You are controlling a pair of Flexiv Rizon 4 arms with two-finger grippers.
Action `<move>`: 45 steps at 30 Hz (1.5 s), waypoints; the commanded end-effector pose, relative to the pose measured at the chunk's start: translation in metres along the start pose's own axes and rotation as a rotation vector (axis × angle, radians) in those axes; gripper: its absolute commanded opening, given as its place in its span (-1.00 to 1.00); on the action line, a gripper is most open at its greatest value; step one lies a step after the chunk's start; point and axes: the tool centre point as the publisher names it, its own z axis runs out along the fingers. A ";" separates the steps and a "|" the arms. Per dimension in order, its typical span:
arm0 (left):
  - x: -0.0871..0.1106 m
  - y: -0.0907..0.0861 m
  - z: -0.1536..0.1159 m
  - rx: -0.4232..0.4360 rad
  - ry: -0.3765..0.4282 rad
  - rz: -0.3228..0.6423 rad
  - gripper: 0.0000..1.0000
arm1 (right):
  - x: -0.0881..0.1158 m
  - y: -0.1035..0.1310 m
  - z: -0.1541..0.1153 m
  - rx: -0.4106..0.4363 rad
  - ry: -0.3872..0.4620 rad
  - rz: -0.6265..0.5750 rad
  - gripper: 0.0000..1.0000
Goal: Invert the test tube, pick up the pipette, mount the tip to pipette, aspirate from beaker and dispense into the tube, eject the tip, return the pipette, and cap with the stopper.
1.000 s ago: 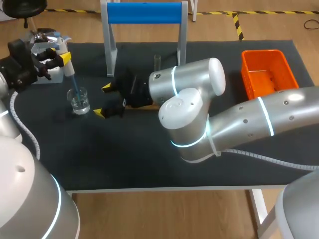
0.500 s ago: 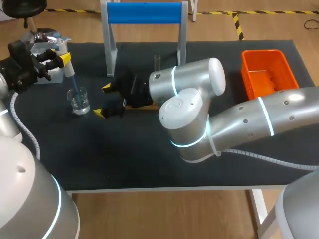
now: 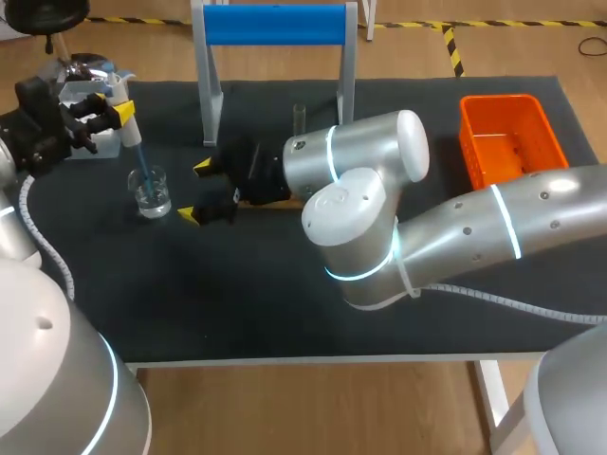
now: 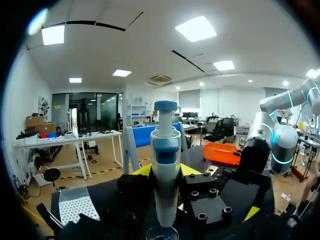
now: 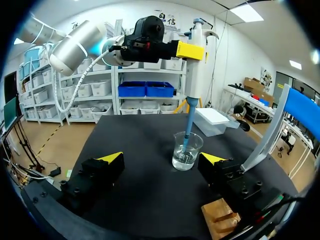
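My left gripper (image 3: pixel 111 106) is shut on the white and blue pipette (image 3: pixel 130 128), which it holds upright at the table's far left. The pipette's blue tip (image 5: pixel 187 127) dips into the water of the glass beaker (image 3: pixel 152 193). In the left wrist view the pipette (image 4: pixel 165 185) stands between the yellow fingers, above the beaker's rim (image 4: pixel 162 233). My right gripper (image 3: pixel 197 191) lies open just right of the beaker, holding nothing; in its own view the beaker (image 5: pixel 186 151) sits just ahead of the gripper (image 5: pixel 162 160). A test tube (image 3: pixel 299 118) stands upright behind the right arm.
A blue-topped stand (image 3: pixel 275 26) rises at the back middle. An orange basket (image 3: pixel 503 137) is at the back right. A white tip box (image 5: pixel 212 121) sits behind the beaker at the far left. A wooden block (image 5: pixel 220 220) lies under the right gripper.
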 end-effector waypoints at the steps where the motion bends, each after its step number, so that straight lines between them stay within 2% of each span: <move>1: 0.000 0.000 0.001 -0.001 -0.001 0.001 -1.00 | 0.000 0.000 0.000 0.002 0.002 0.000 1.00; 18: 0.000 0.000 0.001 -0.001 -0.001 0.001 -1.00 | 0.000 0.000 0.000 0.002 0.002 0.000 1.00; 29: 0.000 0.000 0.001 -0.001 -0.001 0.001 -1.00 | -0.001 0.015 -0.030 0.027 0.023 -0.038 1.00; 35: 0.000 0.000 0.001 -0.001 -0.001 0.001 -1.00 | -0.006 0.035 -0.057 0.017 0.070 -0.062 1.00; 45: 0.000 0.000 0.001 -0.001 -0.001 0.001 -1.00 | -0.019 0.077 -0.097 0.026 0.193 -0.168 1.00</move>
